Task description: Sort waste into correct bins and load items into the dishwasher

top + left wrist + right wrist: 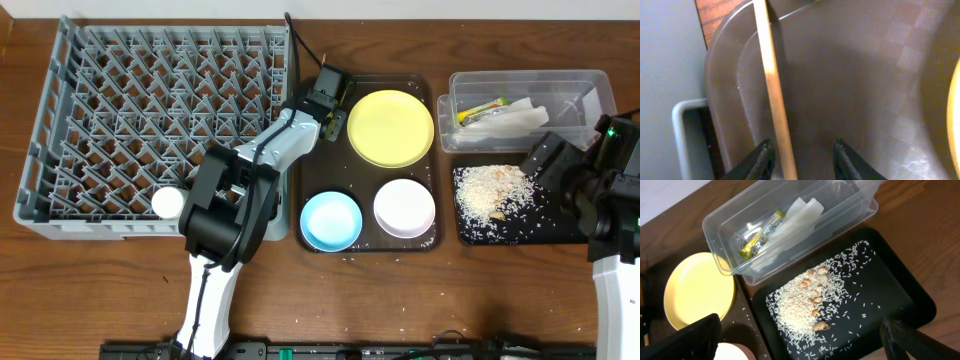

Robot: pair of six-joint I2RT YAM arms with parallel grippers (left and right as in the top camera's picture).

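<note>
hovering at the far left corner of the brown tray (855,75), the left end effector (802,160) is partly open and closing, with a wooden chopstick (772,85) lying between its fingers. yellow plate (390,128), blue bowl (331,220) and white bowl (404,207) sit in that tray; the white cup (167,203) is at the rack's (120,100) front edge. the right end effector (800,332) gapes wide, empty, above the black tray (900,305) of rice (800,310). napkin (795,220) and wrapper (760,232) lie in the clear tub (725,235)
</note>
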